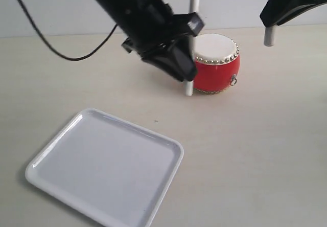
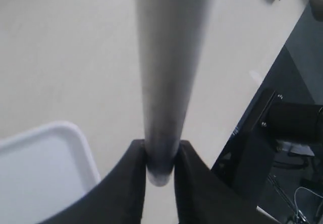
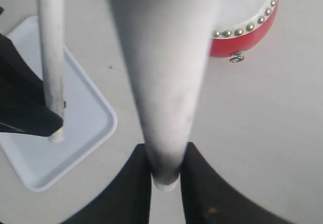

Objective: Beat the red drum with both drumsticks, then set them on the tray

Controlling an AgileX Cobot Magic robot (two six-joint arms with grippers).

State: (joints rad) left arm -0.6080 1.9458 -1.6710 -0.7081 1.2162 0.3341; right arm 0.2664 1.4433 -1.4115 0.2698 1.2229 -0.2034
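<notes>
- Drum as landmark: the red drum [image 1: 217,63] stands upright on the table [image 1: 255,150], its cream skin bare, with nothing resting on it.
- Left gripper [image 2: 160,158]: jaws pressed onto the left stick [image 1: 190,86], pinching it near one end. The stick stands upright just beside the drum, on the side facing the tray. Whether its lower tip touches the table cannot be told.
- Right gripper [image 3: 165,163]: jaws likewise clamped on the right stick [image 3: 161,57], held above table level on the side of the drum away from the tray and clear of the skin.
- Tray [image 1: 102,165]: lies flat in front of the drum, well apart from it, holding nothing.
- Progress, as a judgement: both sticks are in grasp and neither meets the skin. Whether any beat has been struck cannot be told, and setting both sticks on the tray is yet to be done.
- Surface and room: pale, matte, uncluttered tabletop. A black cable [image 1: 46,43] of the left arm hangs in the air above it, and a plain light wall [image 1: 61,7] rises behind the drum.
</notes>
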